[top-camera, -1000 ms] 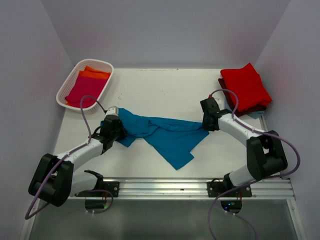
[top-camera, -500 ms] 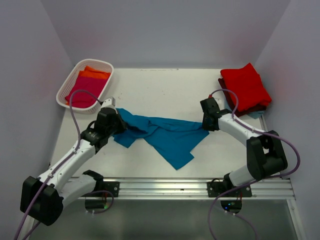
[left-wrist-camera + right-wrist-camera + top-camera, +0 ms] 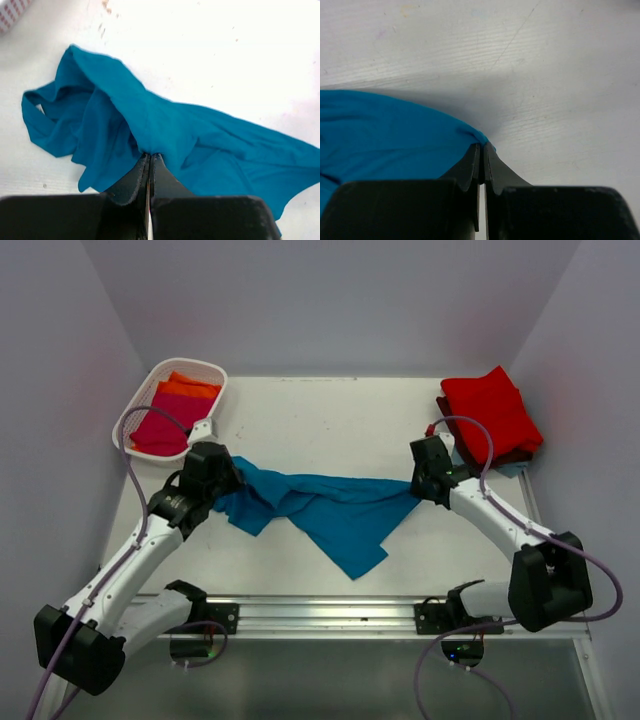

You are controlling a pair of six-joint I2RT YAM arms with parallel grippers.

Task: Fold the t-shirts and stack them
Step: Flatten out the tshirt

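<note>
Two closed pincers hold the teal t-shirt point(image 3: 340, 510), which I see strung across mid-frame on the surface point(image 3: 320, 420): left pincer point(image 3: 150, 156) at its frame-left end, right pincer point(image 3: 481, 146) at the other. Red t-shirt point(image 3: 490, 410) lies upper right.

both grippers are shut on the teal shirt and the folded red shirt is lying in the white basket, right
Not quite. The folded red shirt lies outside the white basket, atop a maroon shirt at the far right, as the top external view shows. The left gripper and the right gripper are indeed both shut on the teal shirt.
</note>
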